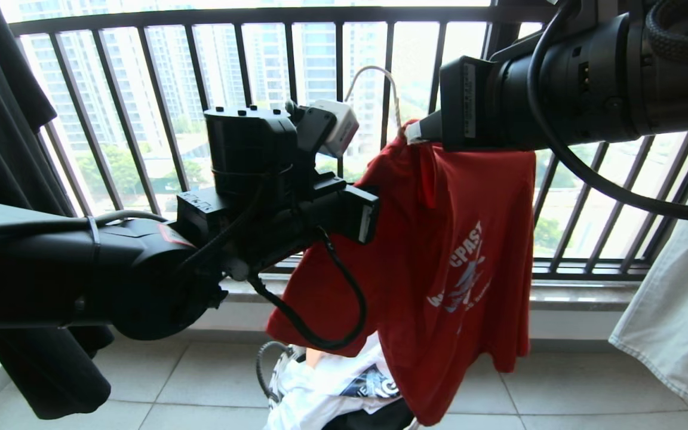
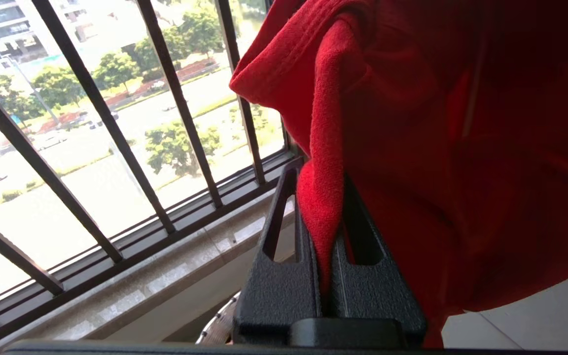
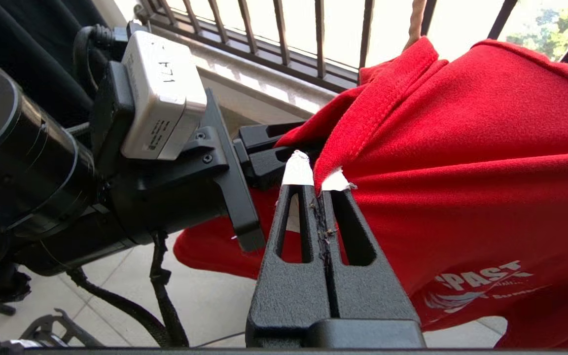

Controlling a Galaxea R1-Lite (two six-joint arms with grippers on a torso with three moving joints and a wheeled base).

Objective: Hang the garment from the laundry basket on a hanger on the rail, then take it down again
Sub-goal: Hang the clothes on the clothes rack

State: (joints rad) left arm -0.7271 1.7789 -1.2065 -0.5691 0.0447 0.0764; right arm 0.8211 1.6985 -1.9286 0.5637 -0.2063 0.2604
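Closest to the lens, the left tool [image 2: 331, 256] is clamped on a fold of the red T-shirt [image 1: 439, 239], while the right tool [image 3: 321, 185] pinches its collar edge just below the wire hanger [image 1: 380, 77], whose hook rises above the neckline. The shirt hangs in the air between both arms over the laundry basket [image 1: 275, 373]. It seems to be mid-dressing onto the hanger; next comes seating the shoulders without losing grip, and the basket below holds a white printed garment [image 1: 332, 382].
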